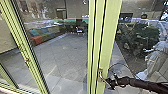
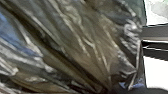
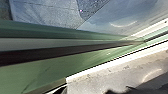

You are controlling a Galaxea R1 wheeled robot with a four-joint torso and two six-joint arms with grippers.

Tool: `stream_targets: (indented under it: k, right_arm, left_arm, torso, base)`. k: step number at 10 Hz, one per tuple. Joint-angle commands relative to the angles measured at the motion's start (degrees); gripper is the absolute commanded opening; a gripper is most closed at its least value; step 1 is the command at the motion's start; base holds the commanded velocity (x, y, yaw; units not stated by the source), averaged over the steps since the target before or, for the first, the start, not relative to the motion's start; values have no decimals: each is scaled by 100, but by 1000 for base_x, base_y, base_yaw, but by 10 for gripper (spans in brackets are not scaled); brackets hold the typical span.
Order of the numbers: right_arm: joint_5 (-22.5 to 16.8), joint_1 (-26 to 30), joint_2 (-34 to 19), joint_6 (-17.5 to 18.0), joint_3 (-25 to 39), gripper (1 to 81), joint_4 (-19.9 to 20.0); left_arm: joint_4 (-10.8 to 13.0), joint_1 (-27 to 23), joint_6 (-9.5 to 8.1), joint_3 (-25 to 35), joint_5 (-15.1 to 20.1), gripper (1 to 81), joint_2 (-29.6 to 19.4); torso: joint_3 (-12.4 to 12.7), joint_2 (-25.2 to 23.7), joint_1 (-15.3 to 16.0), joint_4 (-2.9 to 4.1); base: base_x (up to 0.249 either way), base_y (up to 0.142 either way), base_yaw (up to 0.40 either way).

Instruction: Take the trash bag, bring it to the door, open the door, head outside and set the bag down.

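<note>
My right gripper (image 1: 109, 83) reaches in from the lower right, close beside the metal handle (image 1: 100, 74) on the light green door frame (image 1: 108, 37). Whether it touches the handle cannot be told. Large in the left wrist view is the dark, shiny trash bag (image 2: 75, 42), its folds drawn together where my left gripper (image 2: 107, 90) is shut on it. From close up, the right wrist view shows the green frame (image 3: 50, 71) with a dark gap along it.
Behind or reflected in the glass are a paved floor (image 1: 67, 57), orange and teal seats (image 1: 36, 37) and dark green plants (image 1: 142, 32). A person (image 1: 158, 53) in light clothes stands at the right edge. Another green upright (image 1: 25, 53) slants down the left side.
</note>
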Motion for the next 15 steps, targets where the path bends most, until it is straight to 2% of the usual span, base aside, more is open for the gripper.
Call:
stream_targets:
  k: [1, 8, 11, 15]
  right_arm:
    - [-588, 781, -130, 107, -36, 811, -154]
    - [-588, 1441, -517, 107, 403, 811, -110]
    - [-588, 1792, -771, 107, 816, 811, -163]
    - [-588, 1819, -807, 107, 905, 811, -163]
  left_arm:
    - [-51, -113, 37, 28, 635, 10, 9]
    - [-60, -113, 19, 28, 643, 10, -27]
    - [-60, -105, 19, 20, 635, 10, -18]
    - [-60, -113, 19, 28, 634, 10, -9]
  torso:
    - [0, 0, 0, 0]
    - [-19, 20, 18, 0]
    - [-26, 24, 24, 0]
    - [-30, 29, 24, 0]
  base:
    - [0, 0, 0]
    - [0, 0, 0]
    - [0, 0, 0]
    - [16, 0, 0]
